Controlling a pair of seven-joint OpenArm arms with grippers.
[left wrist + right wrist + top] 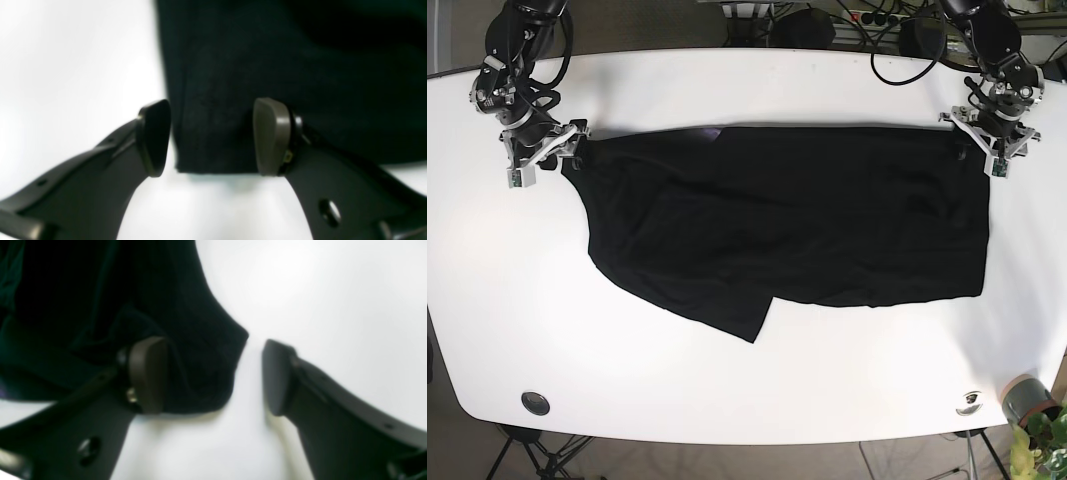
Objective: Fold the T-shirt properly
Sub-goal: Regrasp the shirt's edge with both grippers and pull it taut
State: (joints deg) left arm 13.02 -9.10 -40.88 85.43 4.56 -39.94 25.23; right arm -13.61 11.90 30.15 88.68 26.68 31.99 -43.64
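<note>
Seen up close from the wrists, the left pincer [211, 136] stands with its jaws apart astride a square corner of the black T-shirt [283, 76], one pad on the cloth, the other over bare white counter [66, 66]. The right pincer [213, 375] is likewise parted, one pad resting on a rounded fold of the shirt [133, 306], the other over the counter [317, 290] at 3 o'clock of the cloth edge. Neither has closed on anything.

From the base view, the shirt [807, 215] lies spread across the middle of the counter [727, 390], its far edge running straight between the two arms, a loose flap pointing toward 7 o'clock. The left pincer [993, 140] sits at the shirt's 2 o'clock corner, the right pincer [539, 152] at its 10 o'clock corner.

The step in hand looks like gripping both far corners. To do it well, each pincer should likely settle lower so the outer pad slips under the edge, take in a good bite of cloth rather than the very tip, and close together, so the edge lifts level.
</note>
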